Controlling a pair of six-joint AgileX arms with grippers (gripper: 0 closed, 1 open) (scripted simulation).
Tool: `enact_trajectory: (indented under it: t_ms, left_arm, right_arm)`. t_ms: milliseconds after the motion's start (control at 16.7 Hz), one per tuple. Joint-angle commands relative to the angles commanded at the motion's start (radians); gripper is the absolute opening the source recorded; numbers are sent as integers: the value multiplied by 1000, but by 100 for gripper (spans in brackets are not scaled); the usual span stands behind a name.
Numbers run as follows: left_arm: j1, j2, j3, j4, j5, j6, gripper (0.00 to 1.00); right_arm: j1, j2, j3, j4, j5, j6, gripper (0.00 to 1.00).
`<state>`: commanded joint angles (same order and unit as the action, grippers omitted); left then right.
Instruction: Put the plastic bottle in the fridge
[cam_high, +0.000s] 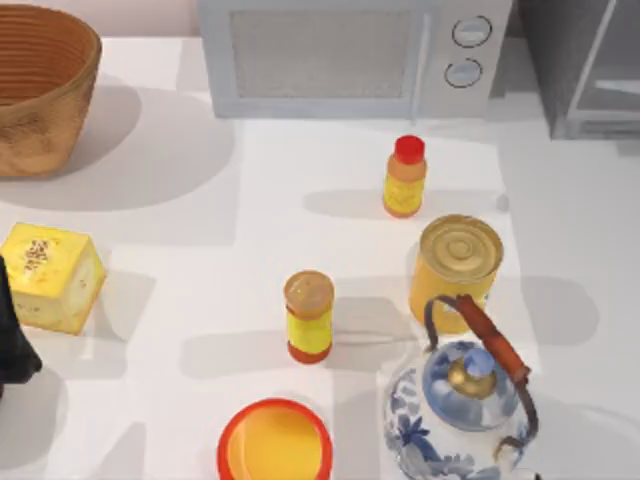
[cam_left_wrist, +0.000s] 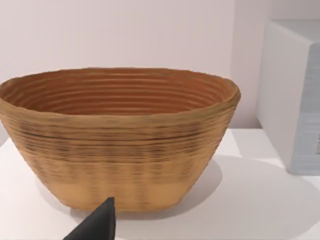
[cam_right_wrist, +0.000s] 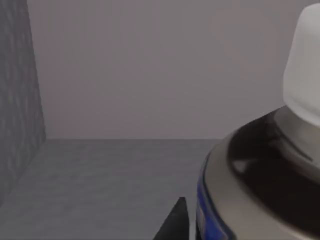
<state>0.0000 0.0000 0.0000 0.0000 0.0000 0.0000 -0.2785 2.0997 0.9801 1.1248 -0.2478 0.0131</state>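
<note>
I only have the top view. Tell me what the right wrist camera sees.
Observer: A grey interior with a floor, a back wall and a side wall. It looks like the inside of the fridge.
Operator: Report the plastic bottle.
Observer: The plastic bottle is there, close to the camera. It has a dark shoulder, a white cap and a blue label band, and a dark tip of the right pincer is beside it.
Operator: Now the left wrist.
Observer: It faces the woven basket, which is upright on the table near the microwave. A tip of the left pincer pokes in low in the frame.
</note>
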Motion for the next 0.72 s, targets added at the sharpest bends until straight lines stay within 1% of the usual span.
enact_trajectory:
  t_ms: [480,720]
  left_arm:
    - [0,0,0,0,0,0,100]
    - [0,0,0,0,0,0,100]
  right_arm:
    - [8,23,13,-7,-7,1,1]
    - [16,103,156,-69,10,2,1]
